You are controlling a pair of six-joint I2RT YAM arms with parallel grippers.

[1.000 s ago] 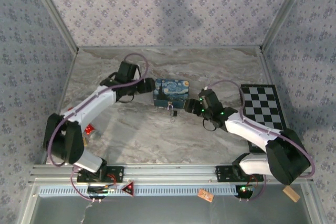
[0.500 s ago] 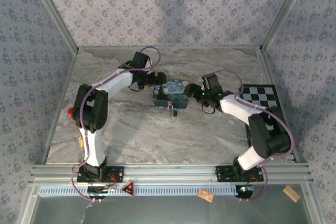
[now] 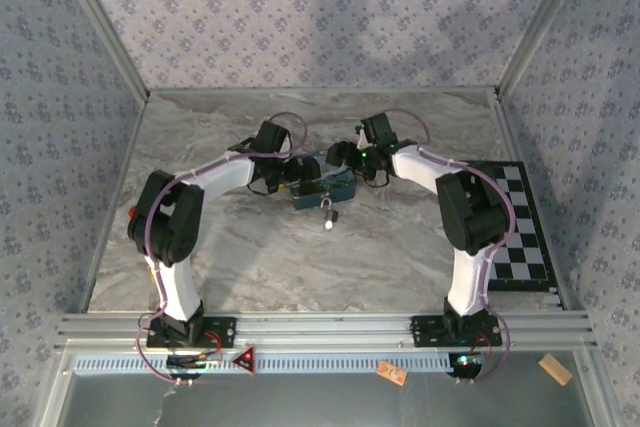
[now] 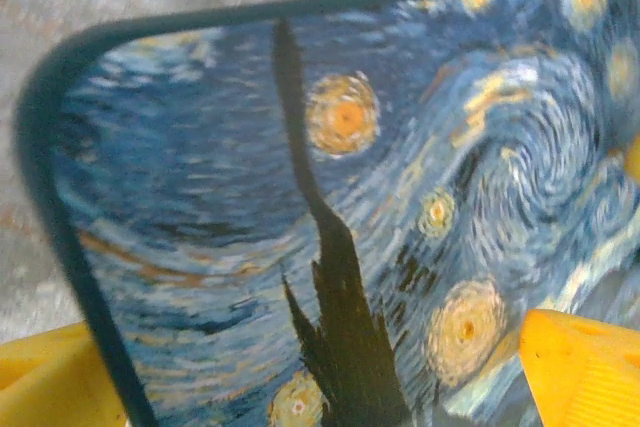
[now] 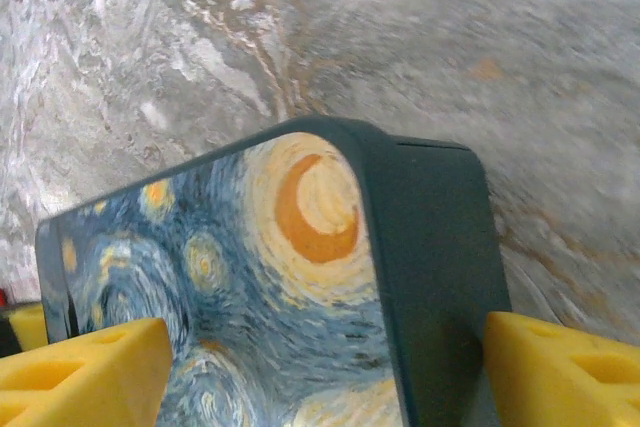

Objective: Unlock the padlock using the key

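Padlock hangs at the near face of the swirl-painted blue box on the marbled surface. Left gripper and right gripper flank the box, jaws spread wide and holding nothing, apparently to steady it for unlocking. No writing or brand is legible.

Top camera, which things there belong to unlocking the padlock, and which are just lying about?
Job:
- padlock, at the near side of the blue box
- small pale piece below it, possibly the key
- left gripper and right gripper, both at the box

Lying about:
- checkerboard mat
- wooden block past the near rail
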